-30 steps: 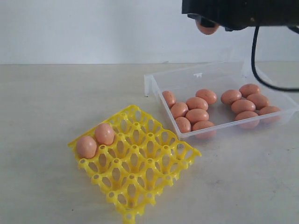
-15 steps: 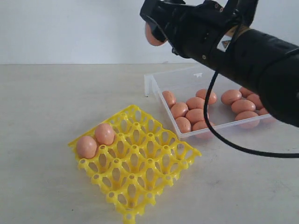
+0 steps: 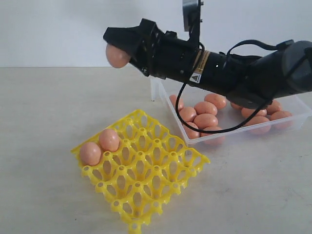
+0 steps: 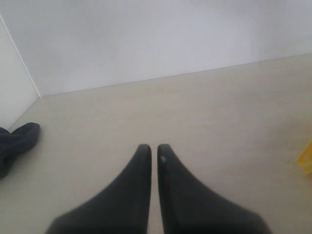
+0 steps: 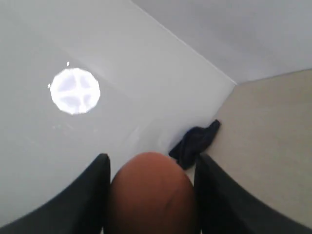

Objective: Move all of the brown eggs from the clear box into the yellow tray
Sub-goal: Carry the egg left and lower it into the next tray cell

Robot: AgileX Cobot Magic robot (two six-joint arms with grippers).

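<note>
The right gripper [image 3: 116,47] hangs high over the table [image 3: 48,107], its two dark fingers clamped on either side of one brown egg, the held egg [image 3: 117,57]. The right wrist view shows the egg filling the gap between the fingers.

The yellow tray [image 3: 146,181] lies well below the gripper and nearer the camera. Two eggs [image 3: 99,146] already sit touching in cups along one edge, and every other cup looks open.

The step in hand appears to be carrying this egg to a free cup. It would go best if the gripper centres over the empty cup just beside the seated pair. It should then come straight down and let go only once the egg rests in the lattice, so that it neither drops nor knocks its neighbours.

Behind the gripper, under its arm, the clear box [image 3: 155,90] holds the remaining brown eggs [image 3: 205,120], part hidden by the arm. A black cable [image 3: 178,100] loops down near the box and could brush it.

The left gripper [image 4: 154,148] has its fingers together, holding nothing, away from the work. A dark crumpled thing [image 4: 19,139] lies far off.
</note>
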